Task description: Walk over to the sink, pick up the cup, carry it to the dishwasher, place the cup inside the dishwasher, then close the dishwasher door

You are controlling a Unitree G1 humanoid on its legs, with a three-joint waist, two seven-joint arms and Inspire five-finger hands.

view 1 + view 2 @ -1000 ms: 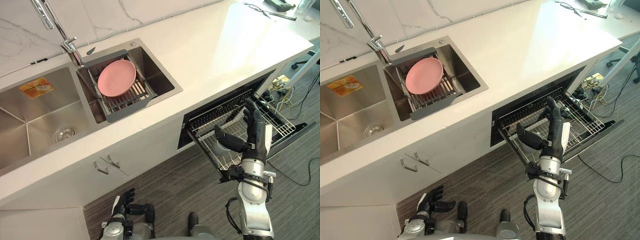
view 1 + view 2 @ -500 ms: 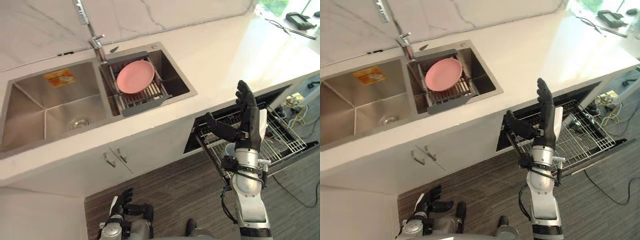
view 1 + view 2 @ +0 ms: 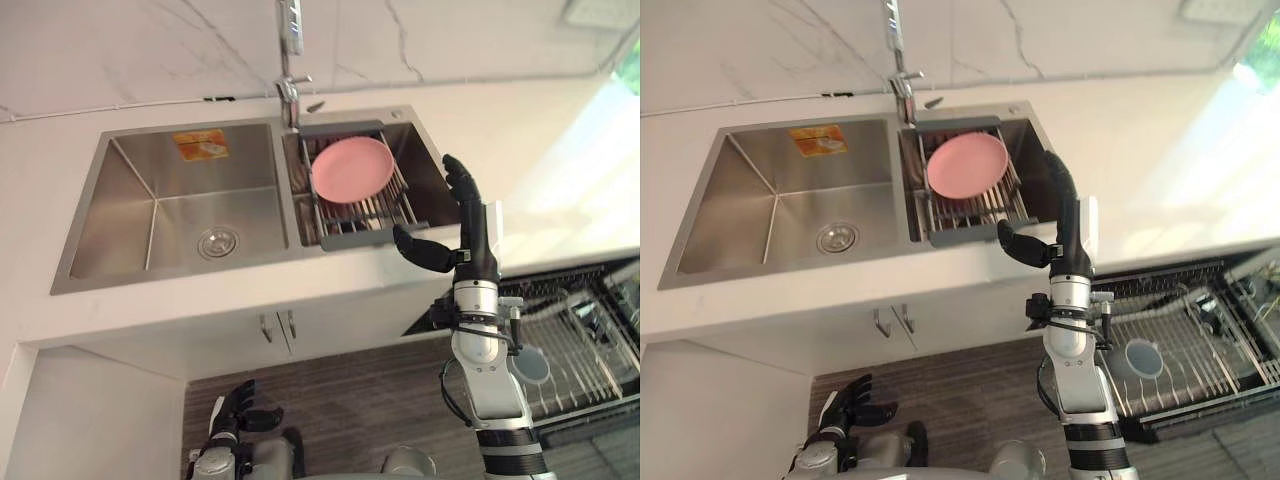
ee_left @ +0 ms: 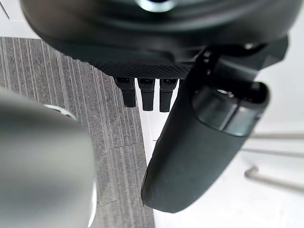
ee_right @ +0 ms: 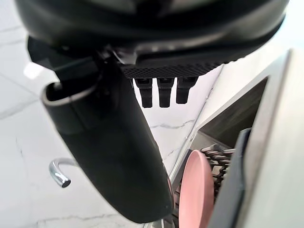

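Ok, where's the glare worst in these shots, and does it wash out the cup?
Left eye view: glare bleaches the counter right of the sink, strongest at the top right corner. Right eye view: same bleached patch; the cup in the rack lies in dimmer light, clear of it.

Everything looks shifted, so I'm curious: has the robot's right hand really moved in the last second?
Yes. The open right hand was over the dishwasher rack; now it is raised by the sink, near the pink plate.
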